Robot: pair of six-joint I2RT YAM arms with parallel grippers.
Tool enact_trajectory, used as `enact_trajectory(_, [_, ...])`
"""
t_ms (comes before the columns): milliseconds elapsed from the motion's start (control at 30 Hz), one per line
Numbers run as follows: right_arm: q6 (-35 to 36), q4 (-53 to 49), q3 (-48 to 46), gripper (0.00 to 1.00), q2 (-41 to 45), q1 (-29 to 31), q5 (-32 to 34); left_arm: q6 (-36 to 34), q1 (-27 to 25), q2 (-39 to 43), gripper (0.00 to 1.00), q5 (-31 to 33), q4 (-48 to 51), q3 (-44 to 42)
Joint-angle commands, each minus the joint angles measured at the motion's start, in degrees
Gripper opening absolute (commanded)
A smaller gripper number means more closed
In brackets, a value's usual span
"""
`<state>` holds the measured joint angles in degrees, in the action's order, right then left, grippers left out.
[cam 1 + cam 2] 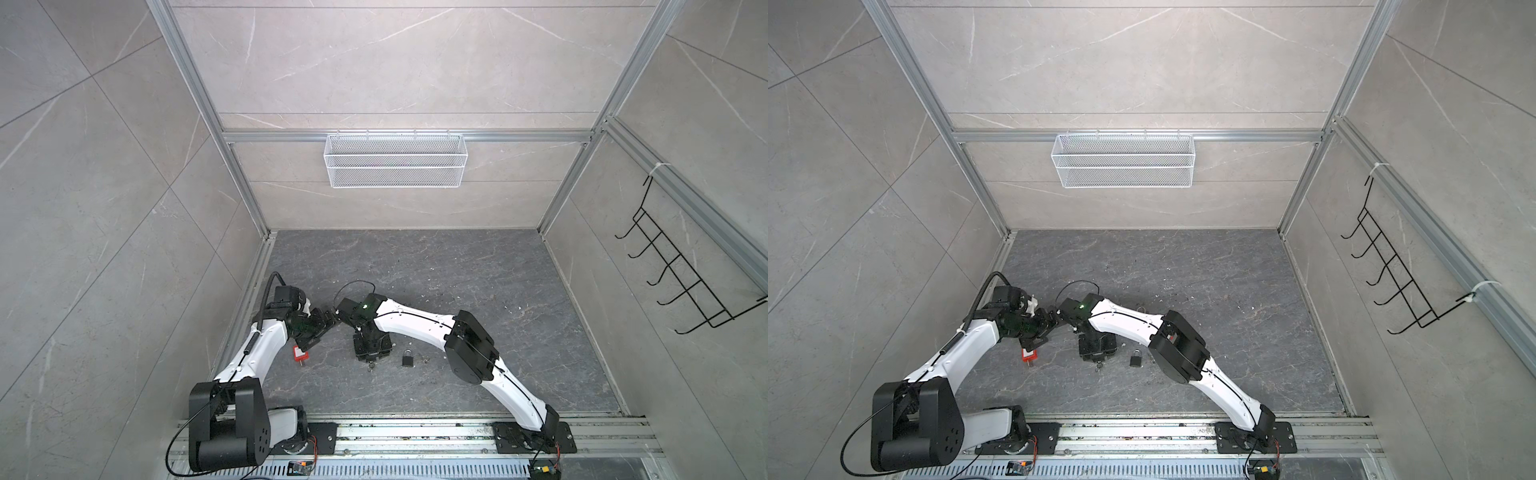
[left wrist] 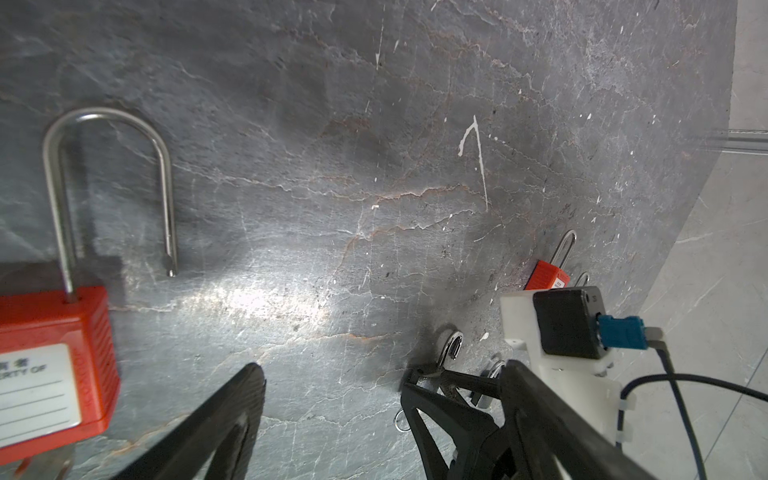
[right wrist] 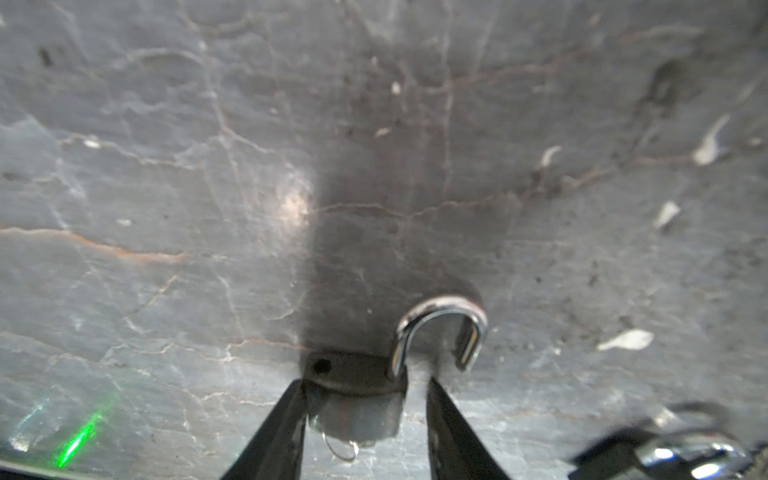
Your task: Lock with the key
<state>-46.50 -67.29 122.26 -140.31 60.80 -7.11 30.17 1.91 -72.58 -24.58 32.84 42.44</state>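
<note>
Right tool (image 3: 365,382) is set astride small dark padlock (image 3: 353,372) on table (image 3: 166,208), shackle (image 3: 440,306) open; whether it is clamped cannot be told; left tool (image 2: 382,368) is held wide open near red padlock (image 2: 54,353).

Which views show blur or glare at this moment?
Right wrist view: motion-blurred throughout, small padlock soft, green streak present. Left wrist view: mostly sharp, glare band on the floor, red padlock slightly soft. Both top views: sharp, evenly lit.
</note>
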Motion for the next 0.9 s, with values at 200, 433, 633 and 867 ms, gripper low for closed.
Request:
enact_trajectory(200, [1.2,-4.4,4.3,0.4,-3.5,0.8,0.8,-1.1,0.3,-0.3,0.91,-0.2,-0.6,-0.2])
enact_trajectory(433, [2.6,-11.4,13.9,0.38,-9.7,2.1,1.9,-1.2,0.4,-0.2,0.91,0.2,-0.3,-0.2])
enact_trajectory(633, [3.1,-12.5,16.1,0.34,-10.1,2.4,2.7,-1.1,0.4,0.2,0.91,0.9,-0.1,-0.2])
enact_trajectory(867, [7.5,-10.4,15.9,0.3,-3.0,4.1,8.9,-1.0,0.4,2.3,0.91,1.6,-0.2,-0.3])
